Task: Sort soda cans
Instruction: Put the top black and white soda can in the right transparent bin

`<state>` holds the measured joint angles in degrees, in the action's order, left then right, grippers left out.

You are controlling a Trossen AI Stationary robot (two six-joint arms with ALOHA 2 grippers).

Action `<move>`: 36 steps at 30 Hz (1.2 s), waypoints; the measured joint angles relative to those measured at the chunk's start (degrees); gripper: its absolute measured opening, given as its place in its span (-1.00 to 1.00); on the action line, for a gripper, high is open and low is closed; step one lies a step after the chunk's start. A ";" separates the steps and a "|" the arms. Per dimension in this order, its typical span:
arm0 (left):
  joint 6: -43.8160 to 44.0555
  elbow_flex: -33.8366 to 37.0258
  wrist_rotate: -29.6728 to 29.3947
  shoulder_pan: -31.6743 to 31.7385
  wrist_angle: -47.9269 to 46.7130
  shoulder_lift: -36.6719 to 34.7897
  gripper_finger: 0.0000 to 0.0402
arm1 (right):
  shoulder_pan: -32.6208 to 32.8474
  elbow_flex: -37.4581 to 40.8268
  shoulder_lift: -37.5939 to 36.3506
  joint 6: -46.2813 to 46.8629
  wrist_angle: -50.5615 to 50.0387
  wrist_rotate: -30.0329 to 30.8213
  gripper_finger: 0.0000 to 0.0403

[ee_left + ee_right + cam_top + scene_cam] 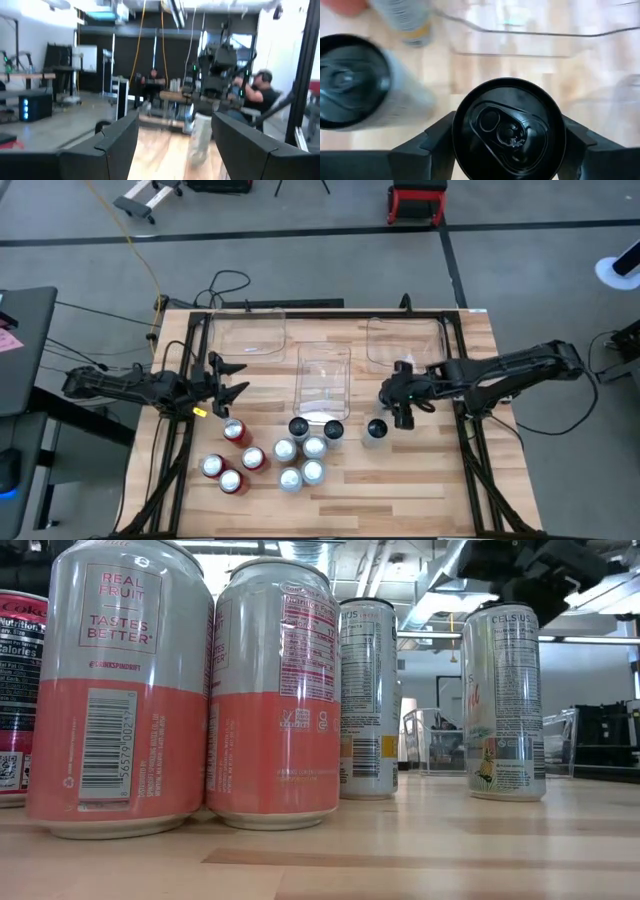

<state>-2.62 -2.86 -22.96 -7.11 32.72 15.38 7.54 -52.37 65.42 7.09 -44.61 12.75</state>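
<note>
The table (420, 480) carries three clear bins (323, 375) toward its far edge and the clustered soda cans (300, 450) nearer its front edge. One black-topped can (509, 127) stands apart toward the right edge; rigid, smooth and probably slippery, it is best taken across its cylindrical wall below the rim. Another sits between the right gripper (402, 412) fingers (427, 145), which flank it closely, grasp not confirmable; the left gripper (228, 380) hangs released near the left edge.

four red cans (234, 431); eight other cans (314, 446); three clear bins (324, 372)
</note>
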 joint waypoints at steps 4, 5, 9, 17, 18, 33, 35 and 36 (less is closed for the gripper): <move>0.61 -2.18 0.02 0.40 -1.68 0.02 0.23 | -1.31 -3.92 -2.91 0.48 -4.35 1.83 0.26; 1.02 -3.31 0.01 0.44 -4.08 0.10 0.23 | -1.90 -4.89 -3.83 0.57 -5.29 1.94 0.26; 1.22 -7.23 0.00 0.44 -8.14 3.28 0.23 | -5.75 -7.97 -7.16 1.55 -8.90 3.00 0.26; -0.14 -14.17 -6.69 1.39 -8.25 14.16 0.23 | -18.77 -9.14 -12.75 5.32 -11.80 5.87 0.26; 0.00 -15.11 -7.06 2.05 -8.93 15.61 0.23 | -20.57 -9.14 -13.26 5.39 -11.93 5.83 0.26; 4.83 -25.01 -2.93 14.39 -12.35 37.25 0.23 | -48.35 -4.80 -10.12 2.35 -8.89 5.15 0.25; 4.94 -25.58 -2.54 15.16 -12.42 39.36 0.23 | -51.94 -3.15 -9.63 1.99 -6.85 4.27 0.25; 4.90 -25.85 -2.56 15.49 -12.38 40.09 0.23 | -53.59 -2.32 -9.53 1.86 -5.79 3.34 0.25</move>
<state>2.28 -28.71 -25.52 8.38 20.34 55.47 -46.05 -54.69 55.89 8.95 -50.40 16.09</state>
